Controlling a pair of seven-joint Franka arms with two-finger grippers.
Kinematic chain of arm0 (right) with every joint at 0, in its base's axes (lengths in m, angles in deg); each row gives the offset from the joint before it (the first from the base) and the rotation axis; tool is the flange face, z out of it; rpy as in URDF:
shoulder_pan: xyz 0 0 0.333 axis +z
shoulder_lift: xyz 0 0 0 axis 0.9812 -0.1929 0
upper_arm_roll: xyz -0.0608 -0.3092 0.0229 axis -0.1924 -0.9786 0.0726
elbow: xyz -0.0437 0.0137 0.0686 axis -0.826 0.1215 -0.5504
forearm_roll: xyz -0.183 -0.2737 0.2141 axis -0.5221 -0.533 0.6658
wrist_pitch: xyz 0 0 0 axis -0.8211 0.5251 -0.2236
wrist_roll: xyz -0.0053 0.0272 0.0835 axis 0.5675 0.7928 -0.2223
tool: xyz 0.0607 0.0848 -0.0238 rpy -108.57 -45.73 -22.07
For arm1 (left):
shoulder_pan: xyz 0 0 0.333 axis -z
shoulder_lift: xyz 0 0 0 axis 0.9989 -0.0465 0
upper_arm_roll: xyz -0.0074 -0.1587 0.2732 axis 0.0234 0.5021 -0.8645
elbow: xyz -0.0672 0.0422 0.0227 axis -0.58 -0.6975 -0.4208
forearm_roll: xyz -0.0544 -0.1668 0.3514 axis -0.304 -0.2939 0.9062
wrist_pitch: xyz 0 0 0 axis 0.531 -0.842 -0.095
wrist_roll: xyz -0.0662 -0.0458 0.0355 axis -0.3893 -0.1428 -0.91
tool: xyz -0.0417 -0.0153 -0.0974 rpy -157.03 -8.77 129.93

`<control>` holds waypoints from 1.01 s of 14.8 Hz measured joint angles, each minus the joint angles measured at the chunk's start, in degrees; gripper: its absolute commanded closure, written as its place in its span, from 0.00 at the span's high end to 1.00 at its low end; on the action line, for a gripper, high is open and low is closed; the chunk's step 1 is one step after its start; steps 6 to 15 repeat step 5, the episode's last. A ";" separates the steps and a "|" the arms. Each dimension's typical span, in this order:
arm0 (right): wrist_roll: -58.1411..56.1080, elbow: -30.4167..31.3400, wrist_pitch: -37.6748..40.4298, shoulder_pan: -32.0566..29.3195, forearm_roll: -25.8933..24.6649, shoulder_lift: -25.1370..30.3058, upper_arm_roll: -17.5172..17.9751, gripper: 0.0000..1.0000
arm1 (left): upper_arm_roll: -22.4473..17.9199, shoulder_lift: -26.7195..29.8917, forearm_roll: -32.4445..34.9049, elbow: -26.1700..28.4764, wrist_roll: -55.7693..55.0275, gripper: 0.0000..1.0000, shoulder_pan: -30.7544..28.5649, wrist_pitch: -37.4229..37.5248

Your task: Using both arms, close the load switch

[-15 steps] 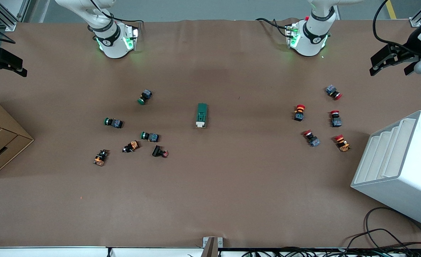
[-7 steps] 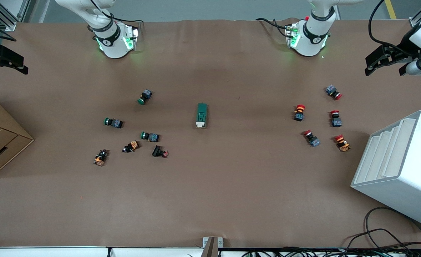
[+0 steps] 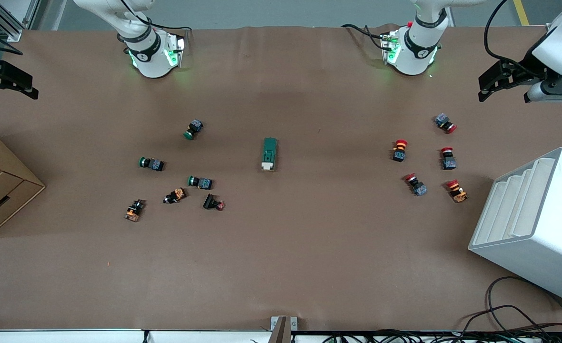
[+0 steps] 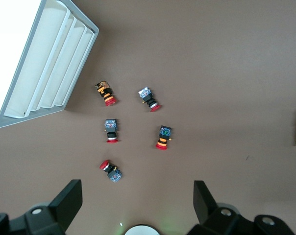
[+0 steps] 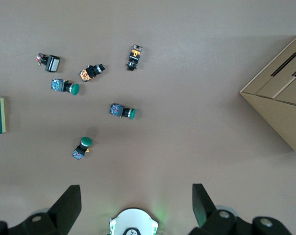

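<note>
Brown paper-covered table (image 3: 281,257), scattered buttons (image 3: 200,182)

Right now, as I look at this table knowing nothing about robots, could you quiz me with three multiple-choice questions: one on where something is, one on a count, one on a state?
1. Where does the load switch lie?
A. mid-table, between the two clusters of buttons
B. in the white rack
C. on the cardboard box

2. How many red-capped buttons lie toward the left arm's end?
A. two
B. five
C. eight

3. How is the left tool?
A. shut on the switch
B. open, holding nothing
C. shut on a button

Answers: 1 A, the front view shows it alone at the middle. 2 B, the left wrist view shows five. 3 B, its fingers stand wide apart over bare table; the right tool is open too.
</note>
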 measured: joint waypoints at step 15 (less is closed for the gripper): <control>0.01 -0.02 -0.21 0.00 0.00 0.02 0.01 1.00 | 0.05 0.03 0.00 -0.28 0.00 1.00 -0.04 0.00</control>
